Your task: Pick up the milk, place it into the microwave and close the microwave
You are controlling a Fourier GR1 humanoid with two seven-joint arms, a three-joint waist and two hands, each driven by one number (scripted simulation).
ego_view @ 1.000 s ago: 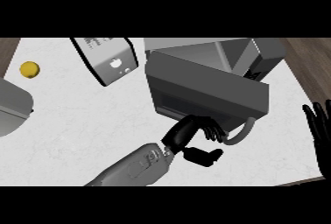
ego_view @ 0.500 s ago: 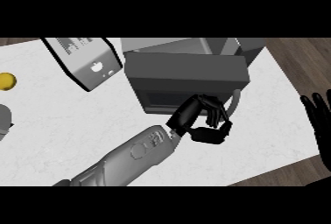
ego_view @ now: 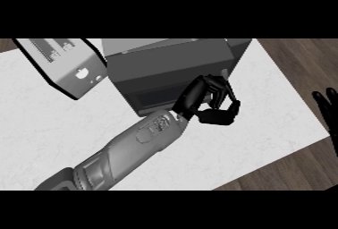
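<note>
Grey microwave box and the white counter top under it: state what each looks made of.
The grey microwave box looks like painted or brushed metal: flat panels, sharp edges, dull even sheen. Its door, black-rimmed, could be plastic. The white counter top looks like polished stone, perhaps marble, going by its faint grey veins. The floor beyond looks like brown wood planks.

Microwave [ego_view: 173,62] at counter [ego_view: 59,125] rear, door [ego_view: 66,67] at its front, nearly closed; left hand [ego_view: 210,100] before it; right hand [ego_view: 328,112] at right edge
</note>
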